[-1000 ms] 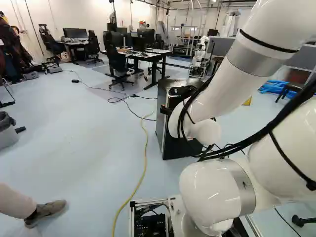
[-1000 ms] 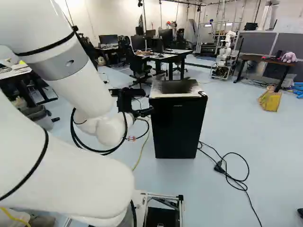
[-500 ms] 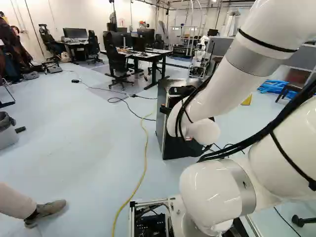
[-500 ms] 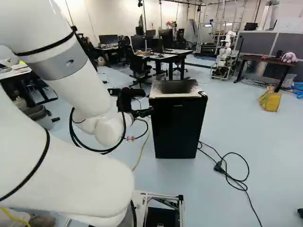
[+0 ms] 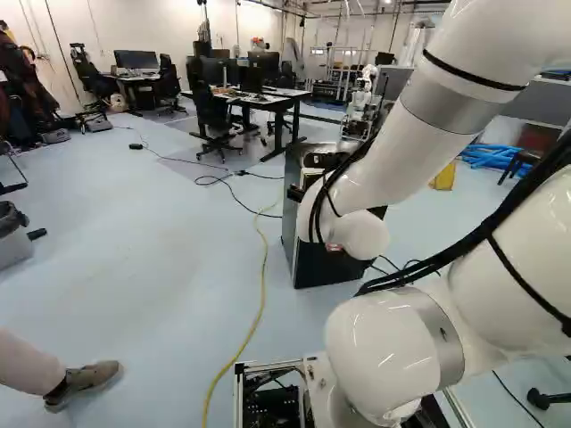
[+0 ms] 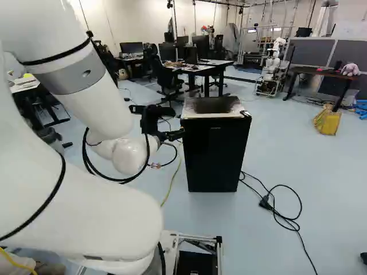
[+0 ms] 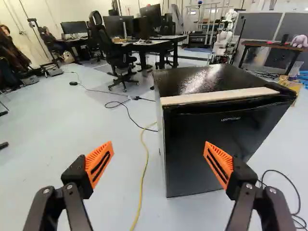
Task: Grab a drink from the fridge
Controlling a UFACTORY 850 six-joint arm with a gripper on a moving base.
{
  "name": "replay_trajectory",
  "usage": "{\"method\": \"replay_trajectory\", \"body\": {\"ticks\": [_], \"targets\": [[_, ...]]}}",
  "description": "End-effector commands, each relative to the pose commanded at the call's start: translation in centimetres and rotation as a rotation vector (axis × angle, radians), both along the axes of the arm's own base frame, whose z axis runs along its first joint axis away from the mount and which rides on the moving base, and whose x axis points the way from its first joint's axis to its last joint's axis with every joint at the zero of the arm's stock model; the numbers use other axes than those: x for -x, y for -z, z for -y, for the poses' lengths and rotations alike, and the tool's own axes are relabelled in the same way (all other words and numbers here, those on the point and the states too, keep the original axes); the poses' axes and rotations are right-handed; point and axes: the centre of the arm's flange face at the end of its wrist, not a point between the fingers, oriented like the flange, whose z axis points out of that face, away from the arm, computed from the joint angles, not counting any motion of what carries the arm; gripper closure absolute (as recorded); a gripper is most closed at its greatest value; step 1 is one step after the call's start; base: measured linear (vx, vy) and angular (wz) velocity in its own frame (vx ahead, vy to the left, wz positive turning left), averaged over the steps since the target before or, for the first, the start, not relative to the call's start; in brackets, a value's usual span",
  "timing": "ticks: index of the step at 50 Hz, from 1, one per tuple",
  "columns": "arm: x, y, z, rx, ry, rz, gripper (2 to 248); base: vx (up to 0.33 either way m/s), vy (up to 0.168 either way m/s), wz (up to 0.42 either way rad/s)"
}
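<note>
Arm (image 6: 86,103): white, raised from the base, its wrist near the fridge. Fridge (image 6: 215,152): black, standing upright on the floor, long axis vertical; right of the gripper in the right base view, ahead of it in the wrist view. Its front faces back toward the base, slightly oblique to the wrist view's line of sight. Desk (image 6: 215,64): beyond the fridge. Gripper (image 6: 166,136): fingers spread wide, orange pads (image 7: 99,163) well apart. Black cable (image 6: 288,219): looped on the floor beside the fridge; yellow cable (image 5: 261,294) along its other side. Pale strip (image 7: 219,96): along the fridge's top front edge.
</note>
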Motion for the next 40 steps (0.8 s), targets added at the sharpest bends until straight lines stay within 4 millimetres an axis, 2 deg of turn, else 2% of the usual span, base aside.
{"method": "replay_trajectory", "body": {"ticks": [40], "targets": [[-1.6, -0.6, -1.5, -0.064, 0.103, 0.043, 3, 0.000, 0.000, 0.000]]}}
